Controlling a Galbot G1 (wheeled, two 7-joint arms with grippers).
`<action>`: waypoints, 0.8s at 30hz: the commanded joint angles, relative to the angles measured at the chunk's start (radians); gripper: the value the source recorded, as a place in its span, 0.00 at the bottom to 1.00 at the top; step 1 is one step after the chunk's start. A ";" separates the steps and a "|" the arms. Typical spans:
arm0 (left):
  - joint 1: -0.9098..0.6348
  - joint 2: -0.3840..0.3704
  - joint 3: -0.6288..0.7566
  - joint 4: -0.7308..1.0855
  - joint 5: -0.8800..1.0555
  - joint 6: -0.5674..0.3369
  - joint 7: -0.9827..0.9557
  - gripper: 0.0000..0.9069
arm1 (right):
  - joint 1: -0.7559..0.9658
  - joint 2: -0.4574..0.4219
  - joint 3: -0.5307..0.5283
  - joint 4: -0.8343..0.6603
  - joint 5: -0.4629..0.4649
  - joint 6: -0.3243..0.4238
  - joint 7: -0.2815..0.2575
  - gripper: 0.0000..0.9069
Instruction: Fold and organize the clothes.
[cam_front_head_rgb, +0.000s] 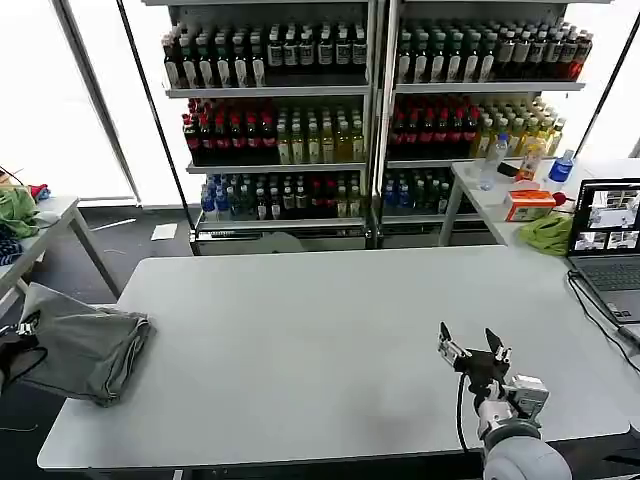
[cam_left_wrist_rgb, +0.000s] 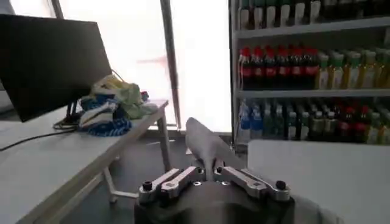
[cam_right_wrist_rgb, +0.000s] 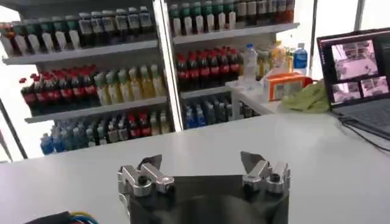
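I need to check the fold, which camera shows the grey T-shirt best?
The head view: the grey T-shirt lies bunched at the table's left edge, by the left tool. The left wrist view gives just a raised fold pinched in that tool.

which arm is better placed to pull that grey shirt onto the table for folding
Left, probably. The left gripper is shut on the grey T-shirt at the table's left edge. The right gripper is open over the bare near-right side, far away.
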 joint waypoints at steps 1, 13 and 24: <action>0.033 -0.054 0.052 -0.136 0.031 0.008 -0.016 0.00 | -0.005 0.002 0.007 0.000 -0.001 0.001 0.001 1.00; -0.042 -0.136 0.494 -0.503 0.047 0.104 -0.152 0.00 | -0.009 0.031 0.021 -0.016 -0.037 -0.004 -0.001 1.00; -0.255 -0.367 0.961 -0.310 0.218 0.127 -0.192 0.00 | -0.048 0.095 0.038 -0.021 -0.081 -0.012 -0.006 1.00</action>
